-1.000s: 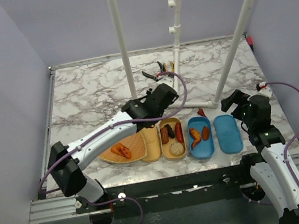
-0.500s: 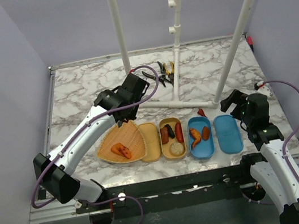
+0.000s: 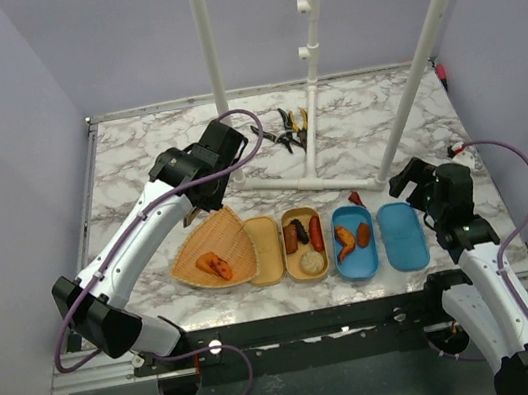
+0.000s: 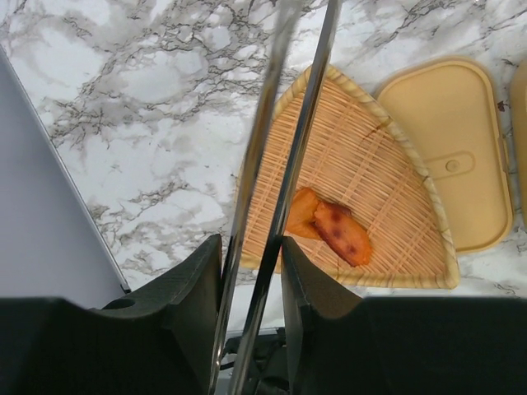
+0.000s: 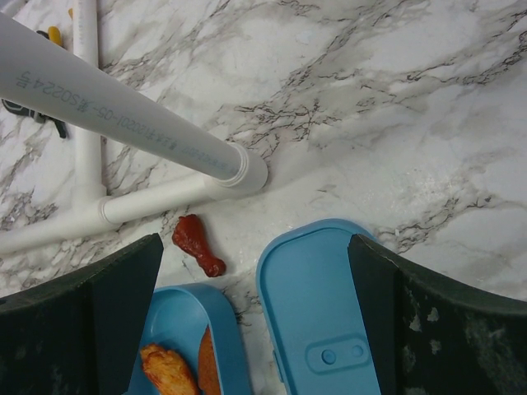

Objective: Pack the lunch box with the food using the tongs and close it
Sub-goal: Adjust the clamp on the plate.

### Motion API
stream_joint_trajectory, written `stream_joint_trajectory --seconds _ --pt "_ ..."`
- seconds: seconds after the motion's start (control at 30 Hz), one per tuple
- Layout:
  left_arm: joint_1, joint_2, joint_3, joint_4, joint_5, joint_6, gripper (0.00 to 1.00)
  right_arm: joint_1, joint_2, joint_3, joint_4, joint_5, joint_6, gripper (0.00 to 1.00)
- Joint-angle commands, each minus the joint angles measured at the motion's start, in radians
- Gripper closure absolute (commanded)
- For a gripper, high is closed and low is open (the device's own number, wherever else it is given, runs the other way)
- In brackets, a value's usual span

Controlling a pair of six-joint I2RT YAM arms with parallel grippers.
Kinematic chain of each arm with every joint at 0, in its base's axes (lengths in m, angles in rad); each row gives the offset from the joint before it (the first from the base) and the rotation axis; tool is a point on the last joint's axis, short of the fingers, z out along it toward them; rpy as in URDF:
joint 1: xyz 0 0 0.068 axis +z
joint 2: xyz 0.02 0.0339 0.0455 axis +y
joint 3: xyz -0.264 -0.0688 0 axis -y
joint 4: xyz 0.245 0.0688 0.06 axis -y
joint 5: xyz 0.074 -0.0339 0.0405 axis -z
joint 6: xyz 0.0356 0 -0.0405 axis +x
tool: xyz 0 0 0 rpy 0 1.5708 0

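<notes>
The grey-veined marble tabletop (image 3: 137, 168) carries a white plastic pipe frame (image 3: 312, 181). A fan-shaped woven wicker tray (image 4: 370, 181) lies front left with two orange food pieces (image 4: 333, 230) on it. To its right sit a flat beige lid (image 3: 265, 250), an oval beige box (image 3: 288, 254) holding dark, red and round bits, a blue box (image 3: 359, 268) holding orange bits, and a smooth blue lid (image 3: 402, 235). The left claw (image 4: 251, 247) grips the slim shiny tongs (image 4: 304, 123) above the tray. The right claw (image 5: 255, 263) gapes wide over the blue lid. A glossy red drumstick (image 5: 198, 244) lies on the marble just beyond the blue box.
</notes>
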Motion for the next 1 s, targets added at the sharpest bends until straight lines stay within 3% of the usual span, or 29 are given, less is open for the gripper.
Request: stream_joint_trajectory --seconds 0.0,0.2,0.43,0.53,0.83,0.97 --pt "0.015 -0.041 0.013 -0.029 0.04 0.0 0.66 -0.003 0.012 0.025 0.035 0.021 -0.019 0.0" --pt "0.042 -0.06 0.015 -0.038 -0.03 -0.037 0.65 -0.003 0.01 0.021 0.034 0.029 -0.025 0.0" --pt "0.067 -0.05 0.029 -0.05 -0.017 -0.055 0.65 -0.003 -0.017 0.009 0.021 0.042 -0.022 0.0" --pt "0.069 -0.038 0.0 -0.037 -0.085 -0.072 0.66 -0.003 -0.022 0.003 0.027 0.042 -0.019 0.0" --pt "0.068 -0.071 -0.323 0.419 -0.148 -0.205 0.7 -0.003 -0.02 0.001 0.028 0.028 -0.016 0.0" --pt "0.068 -0.065 -0.433 0.594 -0.119 -0.242 0.67 -0.003 -0.038 -0.002 0.023 0.035 -0.016 0.0"
